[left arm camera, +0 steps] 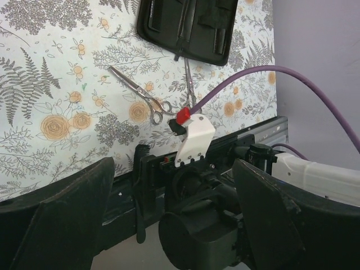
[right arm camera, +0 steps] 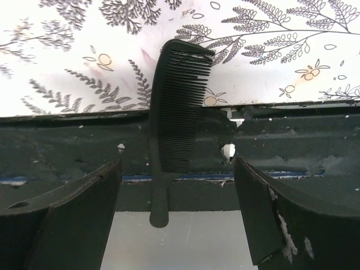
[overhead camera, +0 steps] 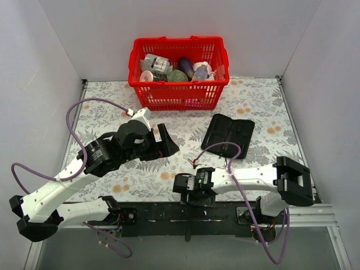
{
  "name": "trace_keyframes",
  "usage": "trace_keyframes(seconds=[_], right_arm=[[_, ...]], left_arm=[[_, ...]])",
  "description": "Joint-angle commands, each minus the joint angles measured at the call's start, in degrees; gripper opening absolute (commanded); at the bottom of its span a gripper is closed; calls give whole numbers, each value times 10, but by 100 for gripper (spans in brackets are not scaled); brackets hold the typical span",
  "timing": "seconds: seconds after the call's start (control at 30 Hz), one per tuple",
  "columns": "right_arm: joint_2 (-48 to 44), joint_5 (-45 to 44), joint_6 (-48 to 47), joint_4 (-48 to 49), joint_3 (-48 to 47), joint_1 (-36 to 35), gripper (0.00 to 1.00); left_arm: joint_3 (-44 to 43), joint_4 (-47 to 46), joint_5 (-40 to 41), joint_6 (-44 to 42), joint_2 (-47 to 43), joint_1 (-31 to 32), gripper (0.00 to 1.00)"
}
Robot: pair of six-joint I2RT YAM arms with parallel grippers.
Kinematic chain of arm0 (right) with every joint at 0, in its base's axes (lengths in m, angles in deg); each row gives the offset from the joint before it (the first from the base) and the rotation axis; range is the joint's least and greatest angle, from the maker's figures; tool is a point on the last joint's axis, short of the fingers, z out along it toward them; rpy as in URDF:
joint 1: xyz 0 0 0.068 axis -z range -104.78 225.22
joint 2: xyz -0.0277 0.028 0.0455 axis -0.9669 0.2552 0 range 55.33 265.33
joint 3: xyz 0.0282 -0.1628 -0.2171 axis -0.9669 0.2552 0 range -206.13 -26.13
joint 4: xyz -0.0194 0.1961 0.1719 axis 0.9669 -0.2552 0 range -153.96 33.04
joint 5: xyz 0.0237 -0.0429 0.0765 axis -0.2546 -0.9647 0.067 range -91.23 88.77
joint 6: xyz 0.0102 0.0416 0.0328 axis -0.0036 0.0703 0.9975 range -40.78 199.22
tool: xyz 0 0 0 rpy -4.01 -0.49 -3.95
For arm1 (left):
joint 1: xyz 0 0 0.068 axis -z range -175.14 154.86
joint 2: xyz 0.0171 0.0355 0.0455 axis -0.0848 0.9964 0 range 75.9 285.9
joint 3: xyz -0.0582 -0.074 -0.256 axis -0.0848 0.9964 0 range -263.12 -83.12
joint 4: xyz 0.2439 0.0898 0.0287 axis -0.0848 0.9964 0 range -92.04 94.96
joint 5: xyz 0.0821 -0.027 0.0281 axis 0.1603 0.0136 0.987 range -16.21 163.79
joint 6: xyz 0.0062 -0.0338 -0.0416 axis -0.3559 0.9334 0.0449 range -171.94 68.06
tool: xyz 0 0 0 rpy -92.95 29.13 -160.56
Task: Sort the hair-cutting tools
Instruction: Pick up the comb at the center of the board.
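The right pincer (right arm camera: 177,169) hangs low over the black rail (right arm camera: 292,135) at the near edge of the worktop (overhead camera: 112,107), its fingers wide apart and gripping nothing. Between them lies the comb (right arm camera: 174,124), crosswise on the rail. Its toothed end reaches onto the flowered cloth and its handle sticks out past the rail's near side. The fingers stand either side of the comb's narrow width, so closing them would, I reckon, catch it spine to teeth. The overhanging handle looks like the easier part to get under, since the middle lies flat on the rail.

Just beyond the rail, two pairs of scissors (left arm camera: 138,90) lie on the cloth with their rings close together and blades pointing away. The right arm's purple cable runs over one pair. Further beyond the rail the case (left arm camera: 185,25) lies open and flat with its straps showing. That is probably where the tools belong, though I can't be sure. The red basket (overhead camera: 177,93) sits furthest from the rail, at the back wall.

The left pincer (left arm camera: 174,166) is also apart and empty, held up off the cloth beyond the rail and off to the left. From there its camera looks across at the scissors, and it seems to be keeping out of its partner's way. By my reckoning nothing is sorted yet, and the comb comes first.
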Motion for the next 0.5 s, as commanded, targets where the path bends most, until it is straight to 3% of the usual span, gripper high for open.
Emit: trace_keyframes(seconds=[0.0,0.27,0.47], right_arm=[[51,-2,4,-17,-24,-9,88],[97,-11,-12,9,-41,-1,88],[103,9,-24,33,-24,11,79]], left_arm=[[-13,4,-7,-7,-10,-2,87],[-14,10,-9,-5,-11,-2,88],[-11,5,-14,-6,-4,-2,88]])
